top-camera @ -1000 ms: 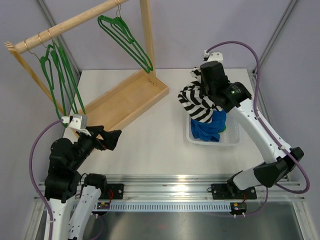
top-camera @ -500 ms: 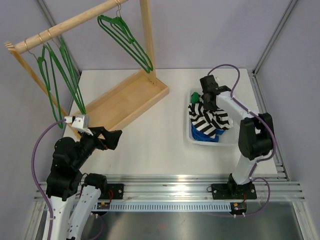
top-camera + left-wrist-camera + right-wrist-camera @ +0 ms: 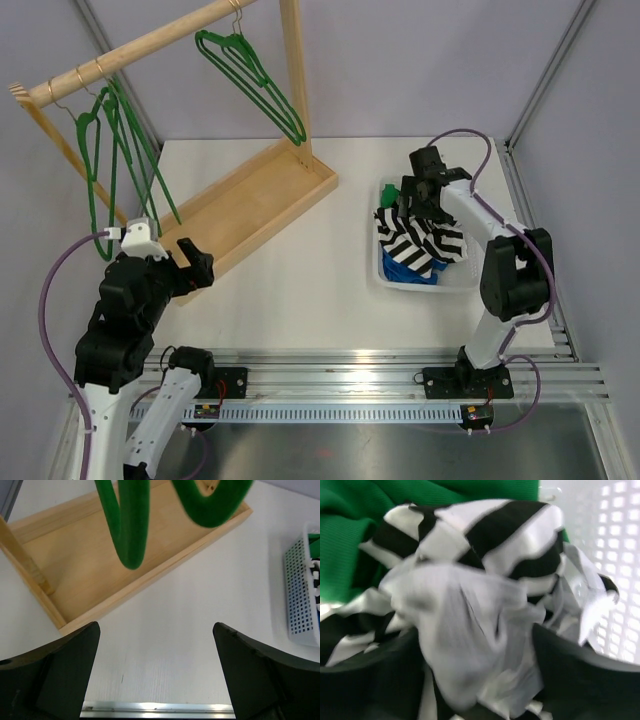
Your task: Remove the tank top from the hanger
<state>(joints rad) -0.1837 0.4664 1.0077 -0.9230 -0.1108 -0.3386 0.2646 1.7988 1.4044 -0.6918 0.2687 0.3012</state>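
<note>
- Top external view: the striped tank top (image 3: 420, 240) lies bunched in the white basket (image 3: 430, 288) at the right of the table, off any hanger. The green hangers (image 3: 120, 160) on the wooden rack (image 3: 250, 200) hang bare. The right gripper (image 3: 422, 195) hovers directly over the garment's far end, fingers spread. The left gripper (image 3: 195, 265) is well apart, down by the rack's base, so the right arm is plainly the nearer one
- Left wrist view: the left gripper (image 3: 155, 630) is spread wide with only bare table between its fingers. A hanger (image 3: 131, 525) dangles above, and the basket (image 3: 300, 600) shows at the right edge
- Right wrist view: the right gripper (image 3: 474, 635) looks straight down on the tank top (image 3: 485, 535). Its fingers stand wide either side of a blurred hump of cloth and, as far as I can judge, are not pinching it. A green garment (image 3: 350, 520) lies underneath, with the basket wall (image 3: 615, 520) to the right
</note>
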